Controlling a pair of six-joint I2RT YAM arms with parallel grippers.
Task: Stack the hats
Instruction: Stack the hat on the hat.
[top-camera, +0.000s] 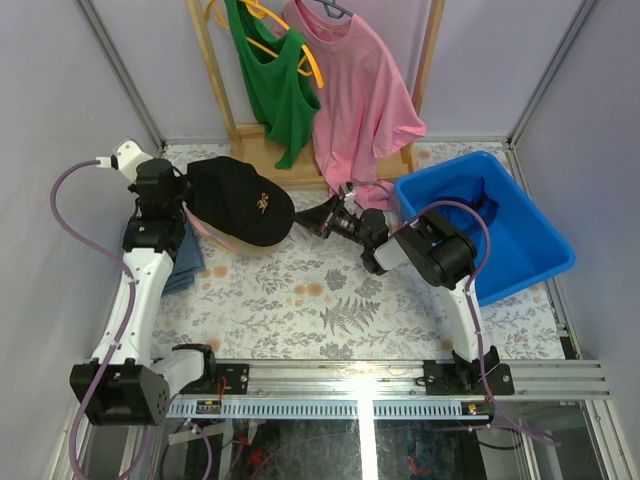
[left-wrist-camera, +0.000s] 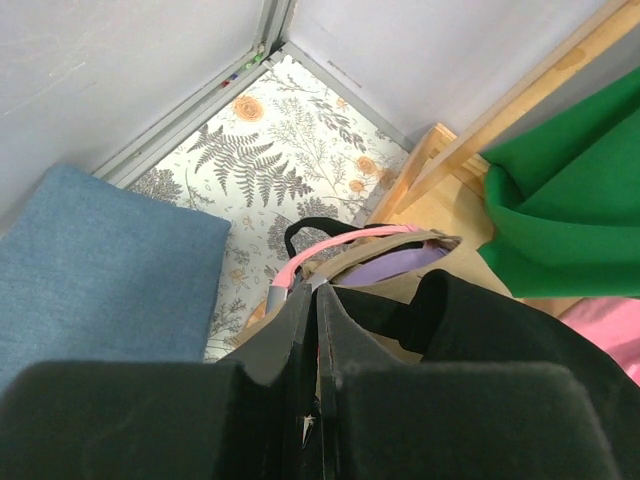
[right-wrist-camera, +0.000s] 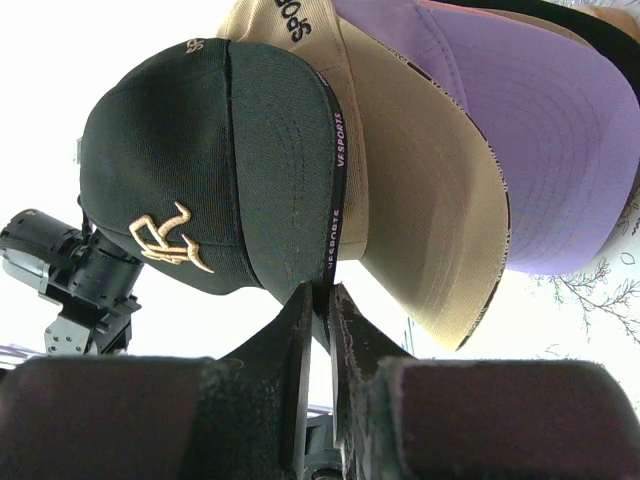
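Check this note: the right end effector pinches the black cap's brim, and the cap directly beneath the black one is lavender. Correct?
One slip: directly beneath the black cap is the tan cap; the lavender cap lies under that, as the right wrist view shows. The right end effector does pinch the black brim.

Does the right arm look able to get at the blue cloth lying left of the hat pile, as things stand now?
Probably not. The right gripper is shut on the brim of the black cap, and the hat pile and the left arm stand between it and the blue cloth.
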